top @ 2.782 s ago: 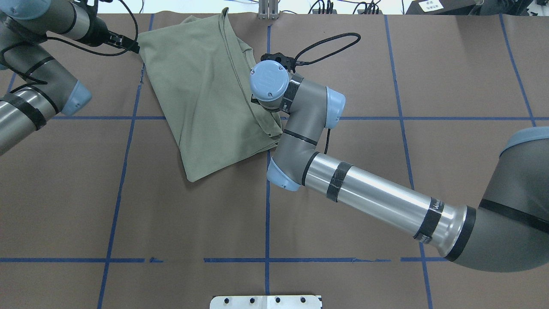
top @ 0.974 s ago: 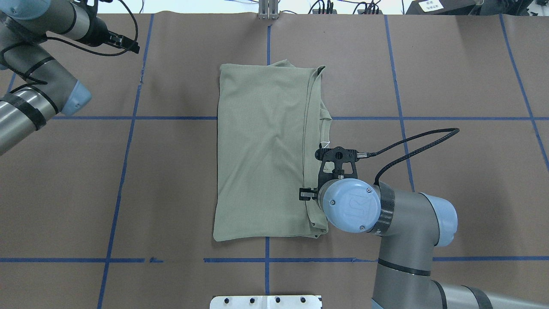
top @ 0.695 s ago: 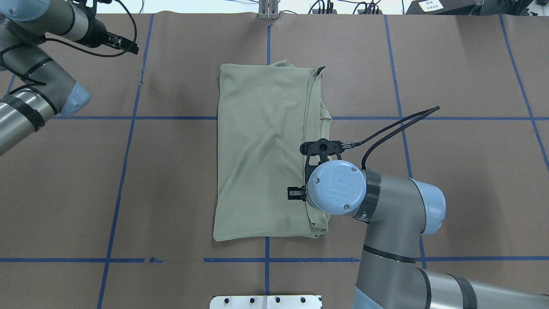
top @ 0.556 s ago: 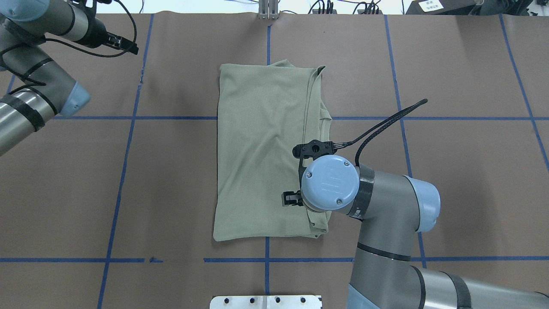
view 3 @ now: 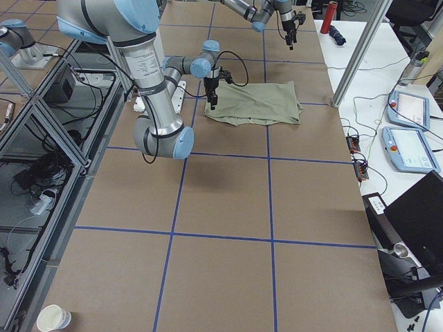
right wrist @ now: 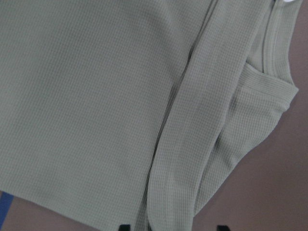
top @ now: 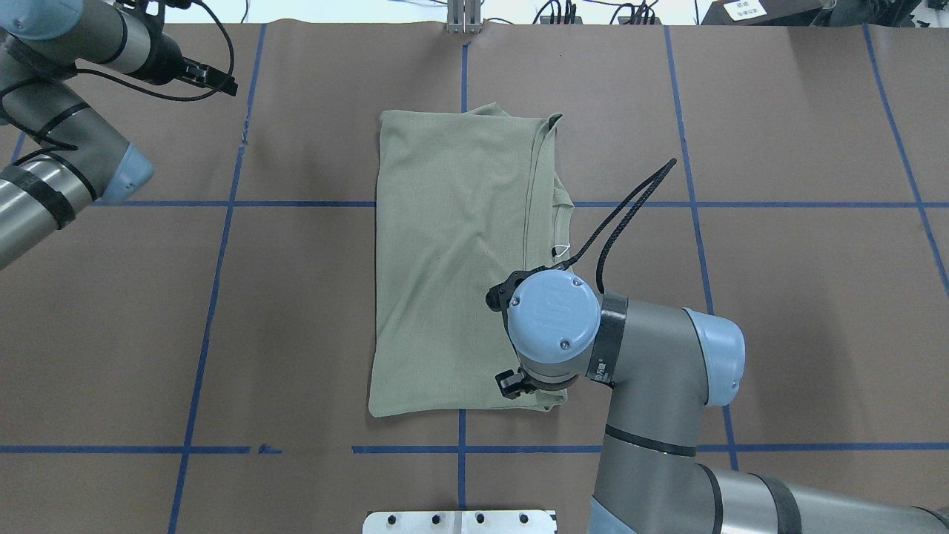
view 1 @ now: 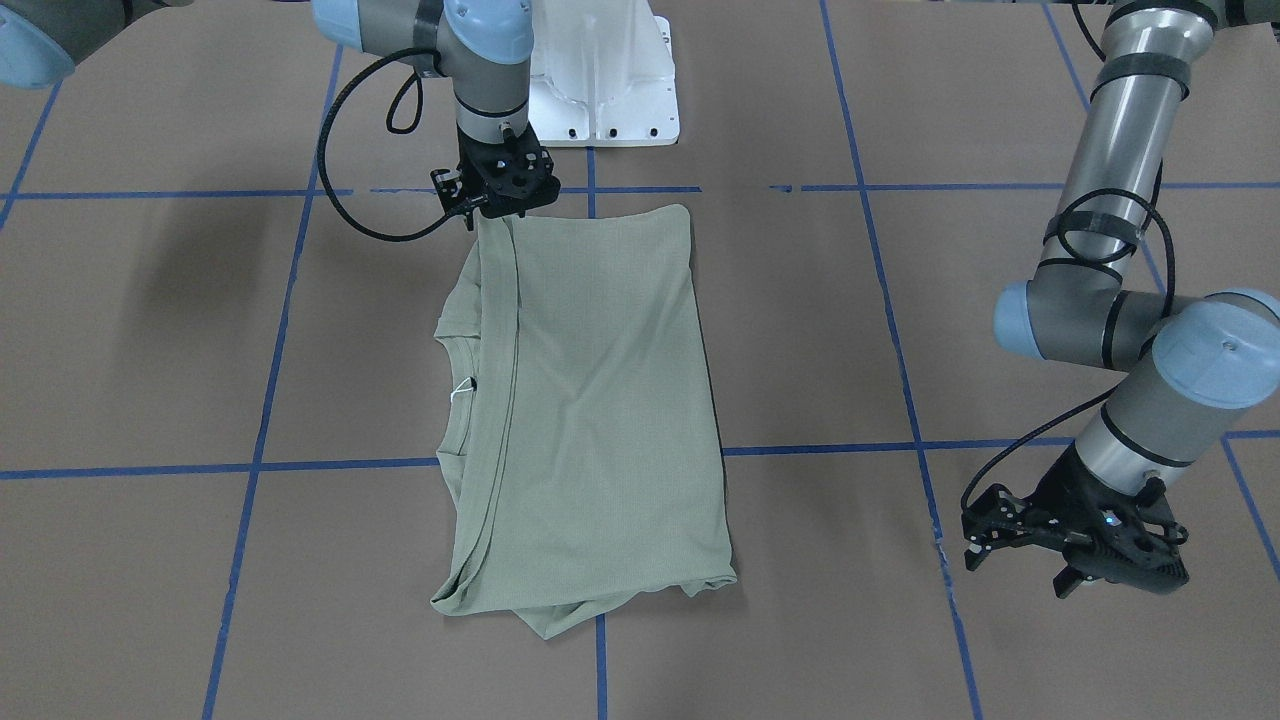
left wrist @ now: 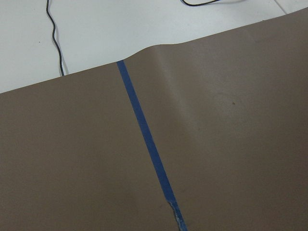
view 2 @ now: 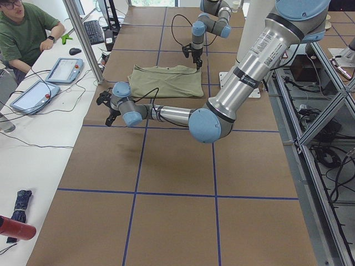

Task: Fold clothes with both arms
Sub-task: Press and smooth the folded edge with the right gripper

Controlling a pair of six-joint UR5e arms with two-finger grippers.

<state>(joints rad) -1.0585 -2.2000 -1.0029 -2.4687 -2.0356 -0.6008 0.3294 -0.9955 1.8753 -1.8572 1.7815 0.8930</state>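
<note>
I have the shirt lying flat in the middle of the bench, folded lengthwise into a long rectangle that crosses one of the blue tape lines. The stacked edges of the fold run along the robot's right side. The collar peeks out there, with the white tag loop beside it. The far end is slightly rumpled, with a lower layer poking out.

The right gripper points straight down over the shirt's corner nearest the robot, on that layered edge. From its wrist camera I see both fingertips standing apart with the thick fold between them, so the jaws are wide and hold nothing. I cannot tell whether they touch the cloth.

The left gripper hangs over bare bench toward the far left corner, well apart from the shirt. Its wrist camera shows only brown cover, tape and the bench edge. Its jaws stand wide open.
</note>
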